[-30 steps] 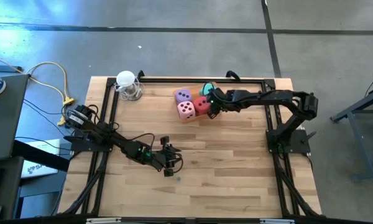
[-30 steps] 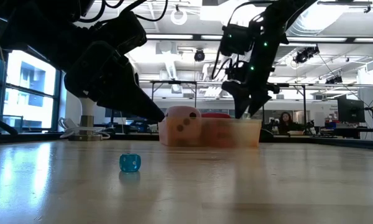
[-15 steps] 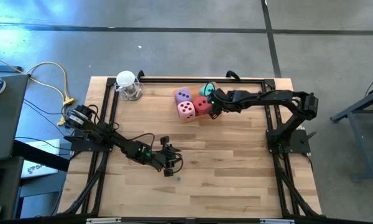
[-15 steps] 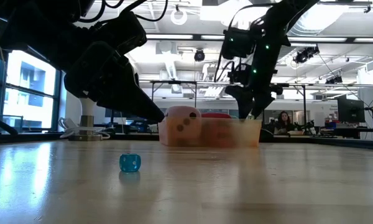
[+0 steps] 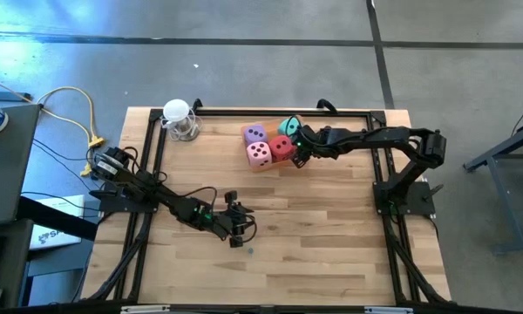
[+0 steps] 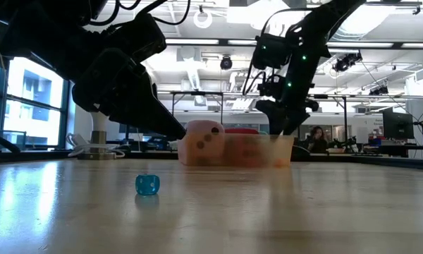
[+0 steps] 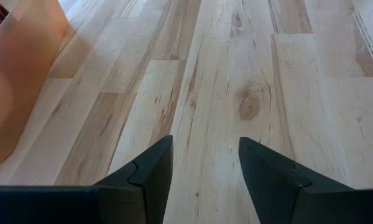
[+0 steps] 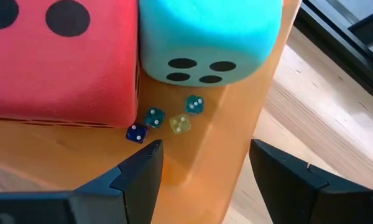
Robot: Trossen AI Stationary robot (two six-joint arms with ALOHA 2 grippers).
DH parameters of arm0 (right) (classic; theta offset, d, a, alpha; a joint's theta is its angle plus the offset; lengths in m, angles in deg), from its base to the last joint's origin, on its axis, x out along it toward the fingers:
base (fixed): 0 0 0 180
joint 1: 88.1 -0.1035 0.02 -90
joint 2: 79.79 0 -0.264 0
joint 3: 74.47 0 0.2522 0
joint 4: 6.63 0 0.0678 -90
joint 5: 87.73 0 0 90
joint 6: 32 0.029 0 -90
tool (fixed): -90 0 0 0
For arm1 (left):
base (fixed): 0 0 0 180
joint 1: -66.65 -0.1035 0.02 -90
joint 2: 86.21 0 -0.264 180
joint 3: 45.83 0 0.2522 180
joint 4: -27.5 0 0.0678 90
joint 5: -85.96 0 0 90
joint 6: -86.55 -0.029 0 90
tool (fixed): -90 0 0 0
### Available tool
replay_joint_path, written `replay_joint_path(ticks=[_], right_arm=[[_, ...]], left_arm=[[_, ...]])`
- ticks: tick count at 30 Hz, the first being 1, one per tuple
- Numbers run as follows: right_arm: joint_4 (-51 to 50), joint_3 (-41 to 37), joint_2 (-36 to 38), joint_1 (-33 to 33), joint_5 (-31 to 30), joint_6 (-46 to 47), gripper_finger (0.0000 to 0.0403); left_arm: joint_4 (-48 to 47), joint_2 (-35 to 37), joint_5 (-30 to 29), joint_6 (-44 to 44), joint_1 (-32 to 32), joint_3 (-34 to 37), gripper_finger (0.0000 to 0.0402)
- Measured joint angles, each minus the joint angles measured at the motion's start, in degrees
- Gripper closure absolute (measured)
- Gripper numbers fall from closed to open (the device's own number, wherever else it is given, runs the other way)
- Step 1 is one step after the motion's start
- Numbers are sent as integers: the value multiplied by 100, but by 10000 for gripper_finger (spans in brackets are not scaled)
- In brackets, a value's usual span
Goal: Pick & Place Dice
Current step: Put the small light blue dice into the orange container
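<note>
Plainly, the four dice sit packed in the orange tray toward twelve o'clock on the bench: purple, pink, red, teal. They look soft, light and squashy, best pinched across opposite flat faces. The right tool hovers open over the tray's rim; the left tool, open and empty, waits near seven o'clock.

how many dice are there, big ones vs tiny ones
big soft dice: 4 (purple, pink, red, teal)
tiny dice in the orange tray: 4
tiny blue die loose on the table: 1
total: 9
</note>
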Motion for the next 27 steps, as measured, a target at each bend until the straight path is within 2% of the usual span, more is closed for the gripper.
replay_joint_path(ticks=[8,15,21,27], right_arm=[[-48,43,7,0,-49,-163,172],[-144,48,529,-287,-450,-23,172],[-321,52,1376,-1298,-957,395,172],[-450,-39,1867,-3105,-1840,1177,172]], left_arm=[[-1,0,0,0,0,0,225],[-82,0,2,0,5,2,225],[-153,0,234,-396,299,4,225],[-169,-1,247,-577,628,4,225]])
